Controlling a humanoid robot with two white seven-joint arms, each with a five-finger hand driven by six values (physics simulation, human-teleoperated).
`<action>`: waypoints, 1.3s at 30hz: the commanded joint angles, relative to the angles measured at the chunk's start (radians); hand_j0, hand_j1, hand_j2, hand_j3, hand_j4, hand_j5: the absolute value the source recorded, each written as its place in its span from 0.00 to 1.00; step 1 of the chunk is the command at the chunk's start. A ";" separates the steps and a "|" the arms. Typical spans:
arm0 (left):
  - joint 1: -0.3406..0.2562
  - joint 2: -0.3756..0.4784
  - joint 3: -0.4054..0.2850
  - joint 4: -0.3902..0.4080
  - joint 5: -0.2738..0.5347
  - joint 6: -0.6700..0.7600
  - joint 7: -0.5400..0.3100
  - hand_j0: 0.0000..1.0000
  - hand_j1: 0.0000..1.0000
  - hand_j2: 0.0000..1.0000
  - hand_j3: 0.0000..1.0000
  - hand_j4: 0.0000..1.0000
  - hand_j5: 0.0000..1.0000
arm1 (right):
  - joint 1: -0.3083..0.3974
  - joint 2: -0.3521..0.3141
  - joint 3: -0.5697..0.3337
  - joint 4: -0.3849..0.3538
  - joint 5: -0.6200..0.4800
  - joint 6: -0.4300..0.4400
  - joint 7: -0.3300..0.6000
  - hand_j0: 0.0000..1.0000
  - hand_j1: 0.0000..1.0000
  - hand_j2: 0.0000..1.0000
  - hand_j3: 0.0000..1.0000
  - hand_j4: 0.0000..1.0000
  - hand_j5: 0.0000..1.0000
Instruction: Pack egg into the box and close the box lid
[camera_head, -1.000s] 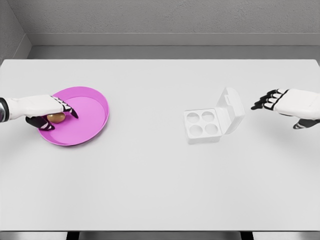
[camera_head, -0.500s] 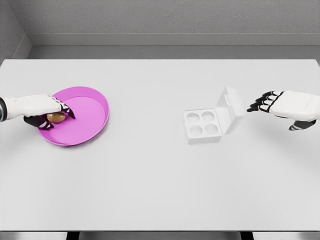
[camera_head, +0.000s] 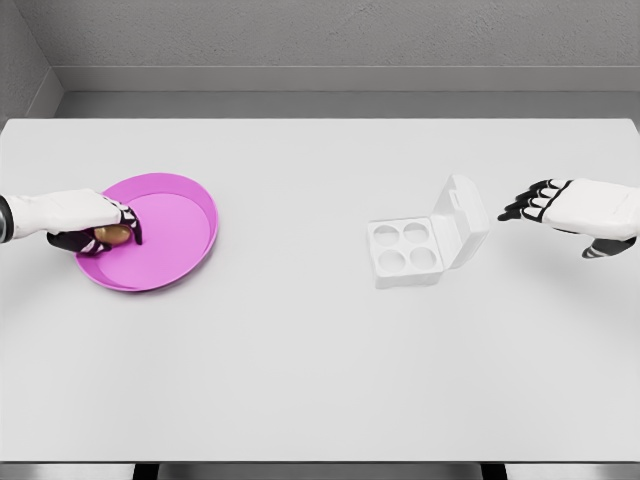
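A brown egg (camera_head: 112, 235) lies in the left part of a pink plate (camera_head: 180, 215) on the table's left side. My left hand (camera_head: 105, 232) is over the egg with its fingers curled down around it. A white egg box (camera_head: 405, 252) with four hollow cups stands right of the middle, its lid (camera_head: 461, 220) tilted up and open at the right. My right hand (camera_head: 545, 205) hovers to the right of the lid, apart from it, fingers spread and holding nothing.
The white table (camera_head: 320, 380) runs across the whole view, with its front edge at the bottom. A grey wall stands behind the far edge.
The left hand's fingers have curled further down around the egg. The right hand came a little toward the lid, then drew back slightly.
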 joint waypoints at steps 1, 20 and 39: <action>0.000 0.001 -0.001 0.001 -0.006 -0.003 -0.004 0.46 0.46 0.46 0.46 0.46 0.46 | 0.000 -0.001 0.000 0.000 -0.004 0.002 0.000 1.00 1.00 1.00 1.00 1.00 1.00; -0.040 -0.013 -0.003 -0.115 0.004 -0.003 -0.003 0.32 0.32 0.32 0.32 0.32 0.32 | 0.000 0.000 -0.001 -0.002 -0.005 0.002 0.000 1.00 1.00 1.00 1.00 1.00 1.00; -0.110 -0.274 -0.006 -0.222 0.004 -0.003 -0.004 0.32 0.32 0.32 0.32 0.32 0.32 | 0.000 0.000 -0.001 -0.003 -0.007 0.002 0.000 1.00 1.00 1.00 1.00 1.00 1.00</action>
